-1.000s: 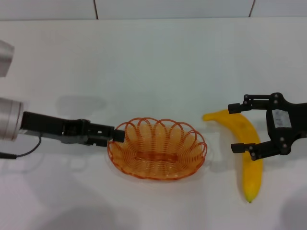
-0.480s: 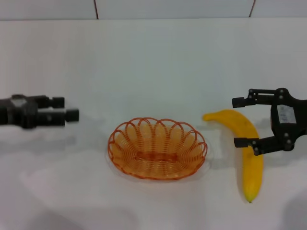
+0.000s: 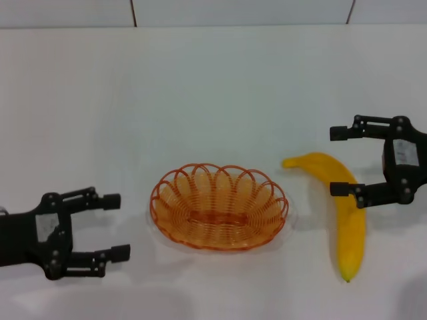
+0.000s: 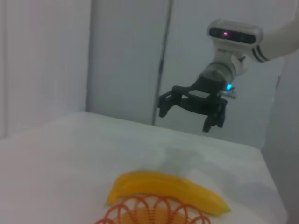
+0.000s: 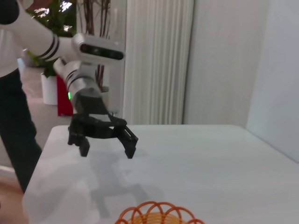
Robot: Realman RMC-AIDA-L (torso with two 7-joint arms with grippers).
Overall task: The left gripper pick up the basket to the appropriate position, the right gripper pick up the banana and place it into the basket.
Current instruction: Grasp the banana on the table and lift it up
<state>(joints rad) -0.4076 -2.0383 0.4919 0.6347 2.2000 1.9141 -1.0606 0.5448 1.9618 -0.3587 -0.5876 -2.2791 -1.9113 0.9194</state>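
Note:
The orange wire basket (image 3: 261,200) sits empty on the white table, centre front. The yellow banana (image 3: 348,220) lies on the table just right of it, apart from it. My left gripper (image 3: 117,227) is open and empty, left of the basket with a gap between them. My right gripper (image 3: 337,161) is open and empty, its fingers straddling the banana's upper half; in the left wrist view it (image 4: 184,119) hovers well above the banana (image 4: 168,186). The right wrist view shows the left gripper (image 5: 106,144) raised above the table beyond the basket's rim (image 5: 159,211).
The white table (image 3: 213,93) stretches bare behind the basket to a wall at the back. A person and potted plants (image 5: 56,18) stand beyond the table's left end in the right wrist view.
My left gripper has moved off from the basket's left rim, pulled away to the left and come forward, still open. My right gripper has drifted slightly right. Basket and banana have not moved.

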